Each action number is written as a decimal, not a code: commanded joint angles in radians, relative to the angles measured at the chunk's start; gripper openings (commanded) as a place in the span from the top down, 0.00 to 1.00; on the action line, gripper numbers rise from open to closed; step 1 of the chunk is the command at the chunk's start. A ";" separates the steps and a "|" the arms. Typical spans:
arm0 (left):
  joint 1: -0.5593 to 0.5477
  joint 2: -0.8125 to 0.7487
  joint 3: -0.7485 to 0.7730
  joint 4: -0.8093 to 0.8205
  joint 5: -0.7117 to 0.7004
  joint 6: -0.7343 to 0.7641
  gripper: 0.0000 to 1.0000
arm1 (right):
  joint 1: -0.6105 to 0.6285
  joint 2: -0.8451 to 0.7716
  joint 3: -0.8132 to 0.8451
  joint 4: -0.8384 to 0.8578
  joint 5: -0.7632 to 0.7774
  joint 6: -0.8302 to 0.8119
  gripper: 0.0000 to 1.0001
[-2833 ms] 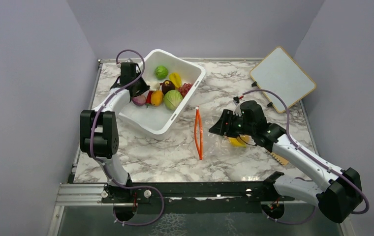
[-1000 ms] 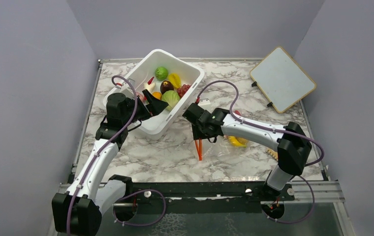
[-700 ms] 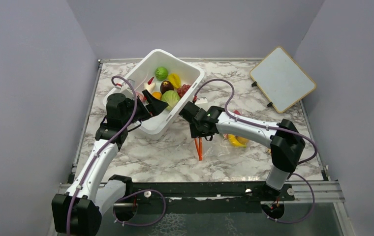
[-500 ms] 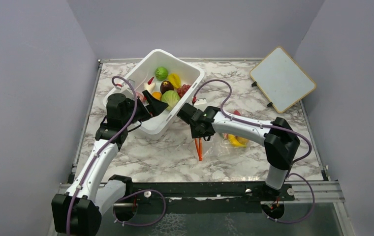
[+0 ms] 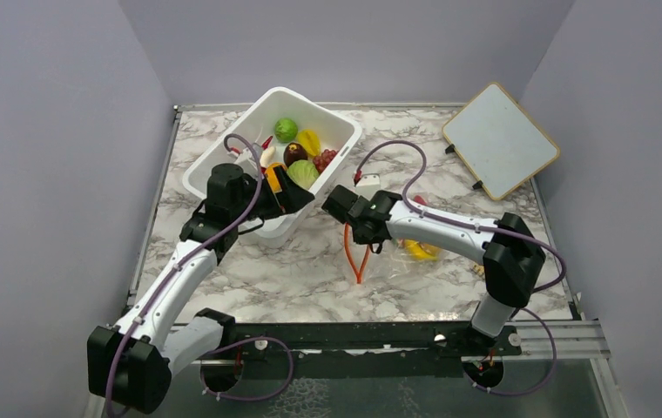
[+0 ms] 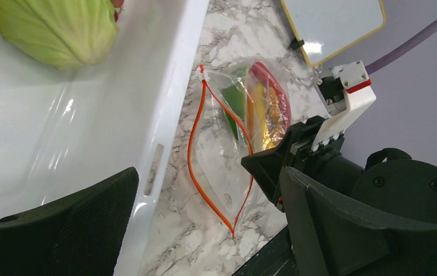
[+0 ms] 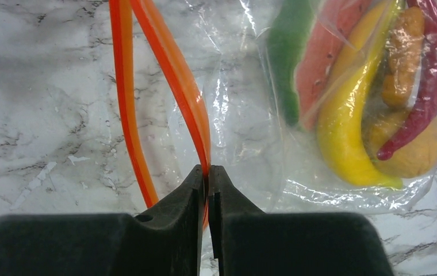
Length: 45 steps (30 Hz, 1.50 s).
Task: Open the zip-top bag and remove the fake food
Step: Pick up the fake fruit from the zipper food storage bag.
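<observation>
Right claw (image 7: pixel 207 172): closed to a narrow pinch on one lip of the orange zip strip (image 7: pixel 170 75). The wrist view shows both fingertips pressed flat against that lip. The other lip lies apart from it, toward the left of that frame, on the desk (image 5: pixel 275 270).

Zip-top bag (image 5: pixel 388 257): lies flat on the marble desk at centre frame in the top view, just right of the white tub (image 5: pixel 306 94). Its mouth is parted, the two orange lips forming a slim loop that meets at both ends. The bag's clear body extends from the loop toward the right of the frame.

Fake food (image 7: pixel 354 115): inside the bag, bunched at the closed end, away from the mouth. Legible items are a yellow banana (image 7: pixel 342 132), a pink-red watermelon slice (image 7: pixel 319 63) with a green rind, a long dark red piece and orange pieces. More lies outside the bag, in the white tub.

Left claw (image 5: pixel 293 193): fingers spread wide, holding nothing. It hangs over the near rim of the tub, facing the bag. Its wrist view shows the tub wall at left, a green cabbage (image 6: pixel 55 29) at upper left, and the bag between the two fingers.

Other: a white board (image 5: pixel 500 139) with a tan frame leans at the upper right of the desk.
</observation>
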<state>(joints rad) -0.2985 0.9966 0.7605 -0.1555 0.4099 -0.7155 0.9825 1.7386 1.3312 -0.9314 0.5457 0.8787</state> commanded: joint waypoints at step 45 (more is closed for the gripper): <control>-0.539 0.565 0.098 0.295 -0.317 -0.282 0.54 | 0.004 -0.625 -0.362 0.387 -0.141 0.046 0.88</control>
<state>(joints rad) -0.8326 1.5581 0.8822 0.0998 0.1452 -0.9783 0.9825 1.1568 0.9688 -0.5789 0.3992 0.9588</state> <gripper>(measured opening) 0.454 0.073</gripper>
